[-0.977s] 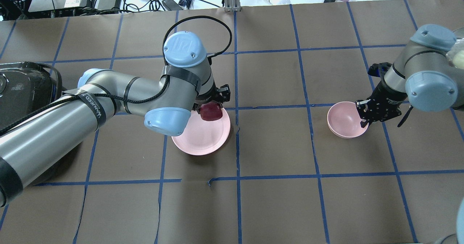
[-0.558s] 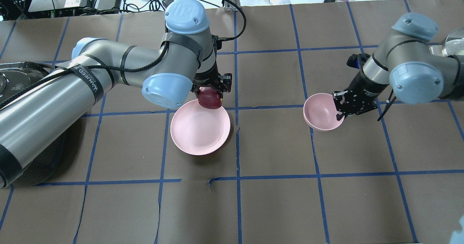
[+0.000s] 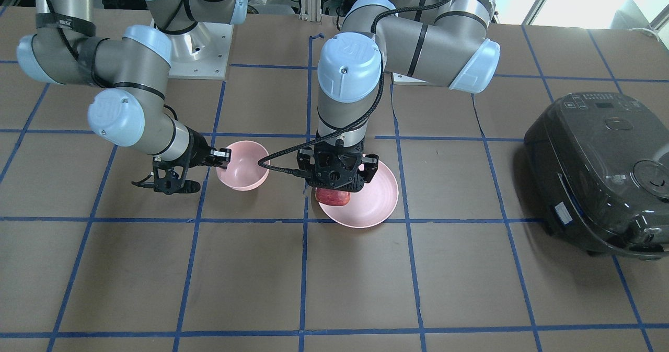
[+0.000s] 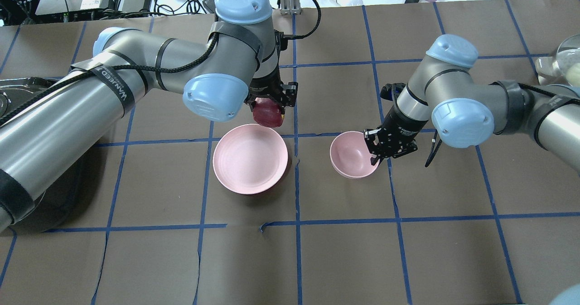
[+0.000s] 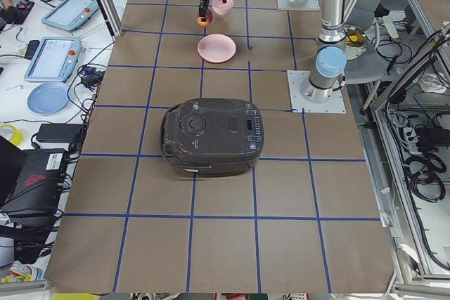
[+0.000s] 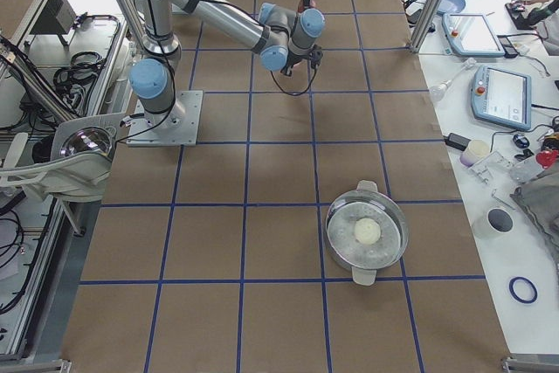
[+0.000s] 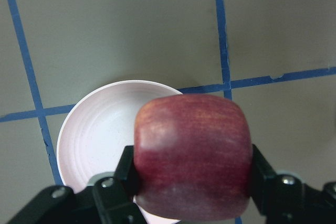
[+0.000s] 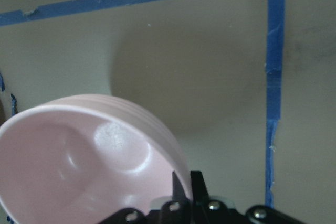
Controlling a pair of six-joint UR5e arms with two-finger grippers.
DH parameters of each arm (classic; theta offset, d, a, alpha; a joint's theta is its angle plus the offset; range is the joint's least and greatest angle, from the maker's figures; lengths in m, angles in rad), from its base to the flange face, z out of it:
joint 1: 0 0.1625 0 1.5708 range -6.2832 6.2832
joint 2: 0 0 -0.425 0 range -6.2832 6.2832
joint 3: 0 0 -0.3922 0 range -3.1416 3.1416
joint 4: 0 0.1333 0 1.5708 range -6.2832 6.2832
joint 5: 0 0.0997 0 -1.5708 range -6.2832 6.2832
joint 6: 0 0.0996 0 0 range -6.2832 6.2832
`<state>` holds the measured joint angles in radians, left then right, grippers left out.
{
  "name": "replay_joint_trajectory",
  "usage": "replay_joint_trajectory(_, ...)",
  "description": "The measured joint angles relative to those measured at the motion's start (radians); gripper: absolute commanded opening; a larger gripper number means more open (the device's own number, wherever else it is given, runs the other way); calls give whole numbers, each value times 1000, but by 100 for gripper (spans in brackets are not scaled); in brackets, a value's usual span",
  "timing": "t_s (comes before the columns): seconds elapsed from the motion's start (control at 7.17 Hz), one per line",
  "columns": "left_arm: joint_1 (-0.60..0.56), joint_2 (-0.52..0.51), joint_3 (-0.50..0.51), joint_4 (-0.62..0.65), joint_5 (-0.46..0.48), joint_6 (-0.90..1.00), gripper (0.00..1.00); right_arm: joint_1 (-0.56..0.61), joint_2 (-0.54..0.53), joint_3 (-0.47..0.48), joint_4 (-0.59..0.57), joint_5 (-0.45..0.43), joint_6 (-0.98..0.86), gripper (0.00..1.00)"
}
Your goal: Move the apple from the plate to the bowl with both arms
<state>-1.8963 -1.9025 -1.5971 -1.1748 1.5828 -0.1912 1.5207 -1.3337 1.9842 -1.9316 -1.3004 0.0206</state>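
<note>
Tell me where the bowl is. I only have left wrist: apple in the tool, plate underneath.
Observer: The bowl sits right of the plate in the overhead view, across a blue tape line, apart from the apple in the left tool.
Operator: Right arm on it?
Observer: Yes. The right tool is shut on the bowl's rim, on the side away from the plate.
Operator: Down or lifted?
Observer: Looks lifted and tilted: in the right wrist view its shadow lies on the paper apart from it.
</note>
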Motion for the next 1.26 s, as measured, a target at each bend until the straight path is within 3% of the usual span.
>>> replay_joint_trajectory(0.14, -3, 0, 1, -1, 0, -5, 0, 13, 11, 11, -17, 1, 13, 32)
replay_joint_trajectory(0.28, -8, 0, 2, -1, -1, -30, 0, 18, 19, 14, -32, -3, 29, 99)
replay_joint_trajectory(0.56, -34, -1, 2, 9, -36, -178, 0, 19, 18, 11, -66, -13, 42, 100)
replay_joint_trajectory(0.7, -52, -2, -1, 13, -96, -269, 0, 13, 13, -9, -71, -24, 44, 100)
replay_joint_trajectory(0.98, -113, -15, -7, 33, -204, -464, 0, -13, 4, -110, -9, -175, 17, 100)
replay_joint_trajectory(1.26, -174, -70, -7, 132, -229, -630, 0, -93, -24, -170, 75, -274, -33, 100)
